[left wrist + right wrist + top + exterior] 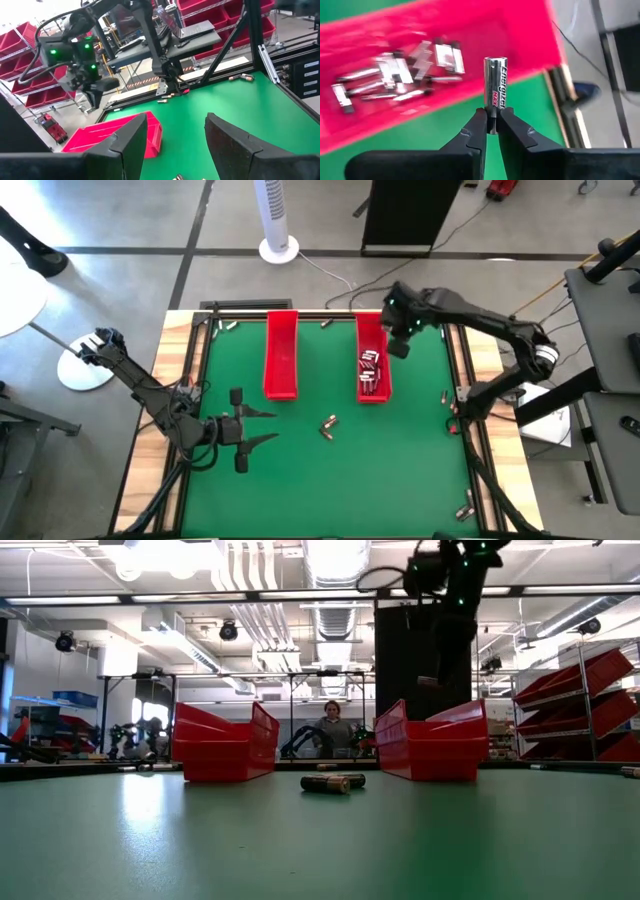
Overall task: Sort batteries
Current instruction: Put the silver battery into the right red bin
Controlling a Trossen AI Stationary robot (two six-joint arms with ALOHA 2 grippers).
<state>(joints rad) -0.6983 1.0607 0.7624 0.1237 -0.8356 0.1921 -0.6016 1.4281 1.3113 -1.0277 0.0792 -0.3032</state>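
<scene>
Lower left of the high view: left gripper spread and idle over green felt table. Left long red plastic tray looked bare. Centre: few small copper-and-black cylindrical batteries unsorted. Right long red plastic tray held a sorted pile. Upper right: right gripper pinched one upright silver battery (near the tray). Strays along the edges too small to count.
</scene>
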